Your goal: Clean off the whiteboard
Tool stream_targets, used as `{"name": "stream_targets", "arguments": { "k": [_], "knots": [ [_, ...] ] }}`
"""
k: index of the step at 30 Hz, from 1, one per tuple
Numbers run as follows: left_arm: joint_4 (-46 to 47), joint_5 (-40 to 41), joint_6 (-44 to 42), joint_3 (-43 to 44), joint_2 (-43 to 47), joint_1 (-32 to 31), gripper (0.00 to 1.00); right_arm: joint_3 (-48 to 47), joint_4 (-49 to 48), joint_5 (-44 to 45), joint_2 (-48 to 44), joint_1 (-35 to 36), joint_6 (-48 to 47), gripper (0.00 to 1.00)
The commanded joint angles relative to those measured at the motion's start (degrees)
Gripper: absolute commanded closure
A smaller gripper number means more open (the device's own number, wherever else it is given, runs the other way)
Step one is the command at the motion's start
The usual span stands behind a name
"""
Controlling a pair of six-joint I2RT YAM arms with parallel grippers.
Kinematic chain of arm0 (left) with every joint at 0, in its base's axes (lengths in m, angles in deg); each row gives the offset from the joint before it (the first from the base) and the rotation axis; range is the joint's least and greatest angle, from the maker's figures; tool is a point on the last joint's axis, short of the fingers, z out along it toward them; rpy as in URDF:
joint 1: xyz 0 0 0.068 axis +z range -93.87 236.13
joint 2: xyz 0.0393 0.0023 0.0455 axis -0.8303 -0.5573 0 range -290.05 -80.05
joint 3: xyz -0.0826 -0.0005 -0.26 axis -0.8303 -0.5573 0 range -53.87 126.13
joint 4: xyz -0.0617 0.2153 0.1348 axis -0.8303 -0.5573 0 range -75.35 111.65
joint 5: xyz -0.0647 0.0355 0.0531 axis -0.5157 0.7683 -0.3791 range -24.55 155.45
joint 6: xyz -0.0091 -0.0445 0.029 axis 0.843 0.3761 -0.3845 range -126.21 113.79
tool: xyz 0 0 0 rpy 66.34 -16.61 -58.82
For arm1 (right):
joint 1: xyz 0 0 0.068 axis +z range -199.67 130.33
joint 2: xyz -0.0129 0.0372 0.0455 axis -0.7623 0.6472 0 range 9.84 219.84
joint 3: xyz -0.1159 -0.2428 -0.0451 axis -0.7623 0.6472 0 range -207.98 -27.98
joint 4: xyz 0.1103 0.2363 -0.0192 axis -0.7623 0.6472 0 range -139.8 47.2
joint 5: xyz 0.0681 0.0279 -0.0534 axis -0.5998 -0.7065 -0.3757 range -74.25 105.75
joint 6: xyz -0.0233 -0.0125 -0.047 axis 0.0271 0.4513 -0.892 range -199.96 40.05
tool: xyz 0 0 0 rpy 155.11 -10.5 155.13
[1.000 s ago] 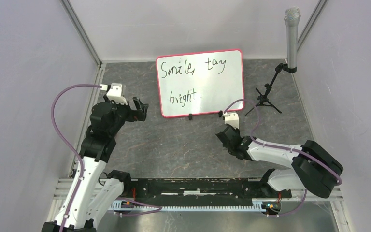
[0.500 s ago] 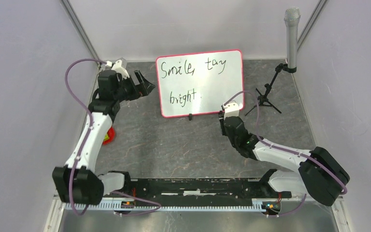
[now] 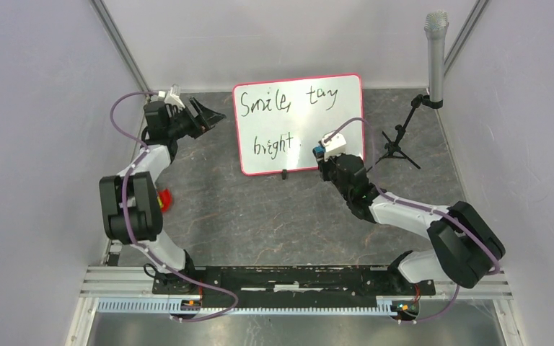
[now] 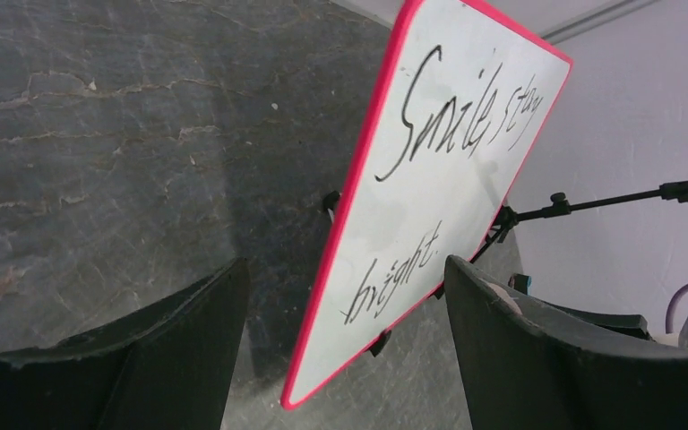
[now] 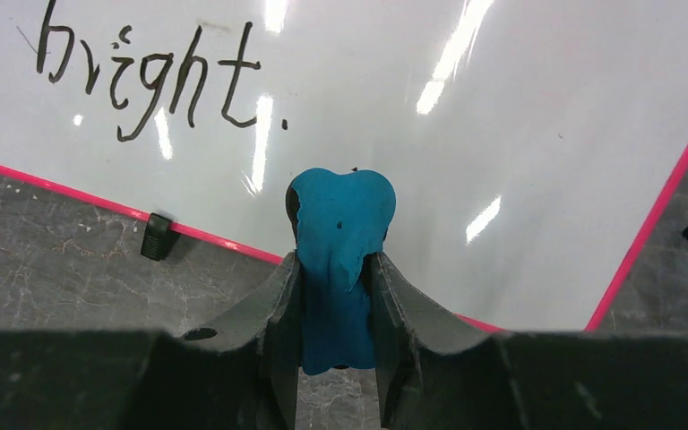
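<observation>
The whiteboard (image 3: pixel 299 122) stands upright at the back of the table, pink-framed, with black handwriting "Smile, stay bright". My left gripper (image 3: pixel 209 115) hovers just left of the board's left edge, open. In the left wrist view (image 4: pixel 345 264) that pink edge (image 4: pixel 358 179) lies ahead between the two wide-apart fingers, touching neither. My right gripper (image 3: pixel 322 155) is shut on a blue eraser (image 5: pixel 340 224), whose tip is at the board's lower right area (image 5: pixel 502 107), right of the word "bright". I cannot tell whether the eraser touches the surface.
A grey microphone (image 3: pixel 436 50) on a small black tripod (image 3: pixel 397 148) stands right of the board. A red object (image 3: pixel 163 199) lies by the left arm near the left wall. Walls close in both sides and the back. The black base rail (image 3: pixel 296 277) runs along the near edge.
The left arm reached further back, bringing its gripper up to the board's left edge, and its jaws narrowed slightly. The right gripper rose with the eraser to the board's lower right.
</observation>
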Motion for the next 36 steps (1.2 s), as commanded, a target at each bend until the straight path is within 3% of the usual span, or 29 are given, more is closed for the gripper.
{"name": "stream_targets", "arguments": {
  "k": [1,5,16,23,36],
  "knots": [
    [18.77,-10.01,7.36,0.66,-5.88,0.41,0.17,-2.92,-6.34,-4.0,2.35,-0.45,-5.25,1.0],
    [31.42,-11.86,13.56,-2.75,-9.85,-0.14,0.19,-6.14,-5.29,-4.39,5.66,-1.0,-5.72,1.0],
    [26.81,-11.56,10.01,1.09,-18.04,-1.75,0.33,-15.54,-0.47,-1.76,12.59,-0.95,-6.57,1.0],
    [32.76,-12.48,14.05,0.74,-18.86,-2.22,0.44,-18.99,-0.25,0.91,15.9,-1.11,-7.27,1.0],
    [30.95,-12.15,12.69,1.3,-19.4,-4.1,0.54,-19.76,-6.85,3.97,20.78,-1.11,-11.11,1.0]
  ]
}}
